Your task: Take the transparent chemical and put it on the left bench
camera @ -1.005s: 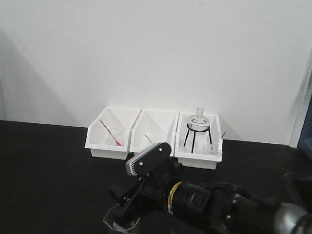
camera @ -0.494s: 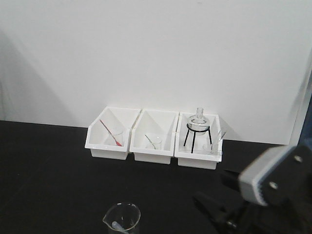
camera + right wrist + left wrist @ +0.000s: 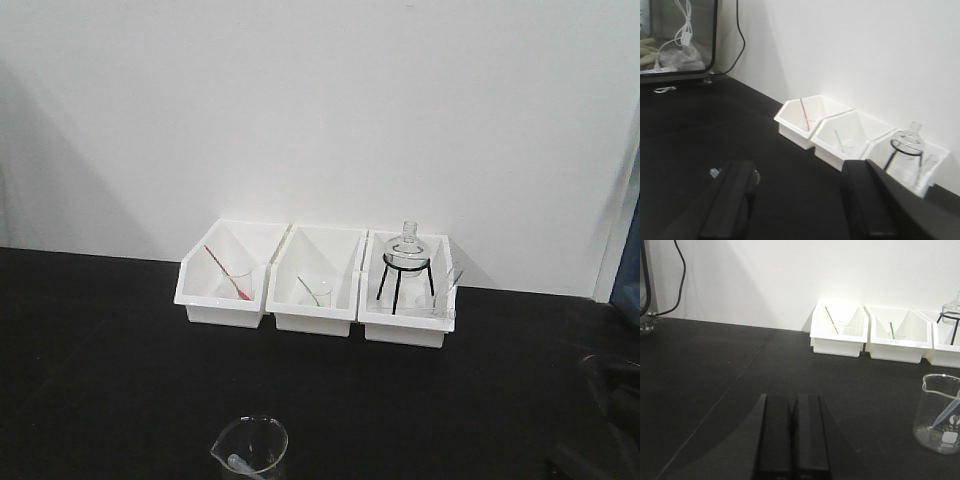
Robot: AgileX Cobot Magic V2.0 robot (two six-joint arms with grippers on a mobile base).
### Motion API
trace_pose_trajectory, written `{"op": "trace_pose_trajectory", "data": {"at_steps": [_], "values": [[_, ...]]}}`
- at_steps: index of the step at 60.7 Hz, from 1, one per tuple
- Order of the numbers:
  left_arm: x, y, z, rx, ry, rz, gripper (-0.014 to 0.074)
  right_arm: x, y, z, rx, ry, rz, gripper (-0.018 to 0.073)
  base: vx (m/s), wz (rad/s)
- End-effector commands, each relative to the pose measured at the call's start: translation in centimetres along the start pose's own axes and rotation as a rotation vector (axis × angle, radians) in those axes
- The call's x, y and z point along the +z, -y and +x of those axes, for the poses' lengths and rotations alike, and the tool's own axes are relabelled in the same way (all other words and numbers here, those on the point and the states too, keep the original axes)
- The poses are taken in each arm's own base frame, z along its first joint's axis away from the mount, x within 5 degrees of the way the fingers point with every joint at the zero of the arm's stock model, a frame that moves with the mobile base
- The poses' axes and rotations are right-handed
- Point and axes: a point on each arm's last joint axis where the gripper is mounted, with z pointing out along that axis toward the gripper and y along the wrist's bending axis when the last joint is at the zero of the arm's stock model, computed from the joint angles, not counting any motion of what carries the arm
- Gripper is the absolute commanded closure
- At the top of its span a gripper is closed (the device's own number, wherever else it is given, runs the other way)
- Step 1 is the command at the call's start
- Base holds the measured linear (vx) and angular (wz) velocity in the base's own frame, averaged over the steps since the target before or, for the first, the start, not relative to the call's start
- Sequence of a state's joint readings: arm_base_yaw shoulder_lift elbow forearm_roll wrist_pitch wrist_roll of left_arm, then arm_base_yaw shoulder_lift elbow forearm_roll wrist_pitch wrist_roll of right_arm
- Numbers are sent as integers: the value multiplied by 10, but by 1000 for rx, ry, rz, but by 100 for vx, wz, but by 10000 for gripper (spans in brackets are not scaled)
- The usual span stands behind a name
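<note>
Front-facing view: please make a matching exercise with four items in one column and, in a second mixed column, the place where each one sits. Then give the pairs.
Items
1. red pipette
2. green pipette
3. clear pipette
4. glass flask

Places
A. in the beaker on the bench
B. right bin
C. left bin
D. middle bin

Pairs: 1-C, 2-D, 3-A, 4-B

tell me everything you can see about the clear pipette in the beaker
The transparent chemical is a slim, whitish-translucent plastic dropper pipette. It leans tilted inside a clear glass beaker on the black bench, one end near the base, the other against the wall. Neither gripper touches it.
</note>
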State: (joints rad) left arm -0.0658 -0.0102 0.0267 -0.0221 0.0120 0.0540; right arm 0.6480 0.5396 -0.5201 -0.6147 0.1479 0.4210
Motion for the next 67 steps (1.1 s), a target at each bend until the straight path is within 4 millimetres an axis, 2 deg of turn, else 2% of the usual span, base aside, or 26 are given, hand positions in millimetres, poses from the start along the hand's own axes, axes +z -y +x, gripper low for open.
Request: {"op": "trace_pose_trajectory", "data": {"at_steps": [1,6,14,23,29,36,40,67], "values": [[-1,0,-3,-9,81,-2,600,-8,4,-9,-64,41,28,166,0,0],[-1,0,-3,-9,81,-2,600,-18,7,-3,-46,24,64,220,0,0],[-1,0,-3,-9,81,-2,600,-44,15,17,125,79,210,359,0,0],[-1,0,-3,-9,81,-2,600,-69,15,48,69,119,414,501,0,0],[-1,0,-3,-9,81,-2,600,-72,8,87,50,75,486,573,0,0],[-1,0,-3,-9,81,-2,600,-62,4,134,129,4,517,568,0,0],[-1,0,-3,-9,81,-2,600,-60,3,147,175,15,533,568,0,1],[-1,0,-3,-9,81,-2,600,-61,3,148,209,-18,537,567,0,0]]}}
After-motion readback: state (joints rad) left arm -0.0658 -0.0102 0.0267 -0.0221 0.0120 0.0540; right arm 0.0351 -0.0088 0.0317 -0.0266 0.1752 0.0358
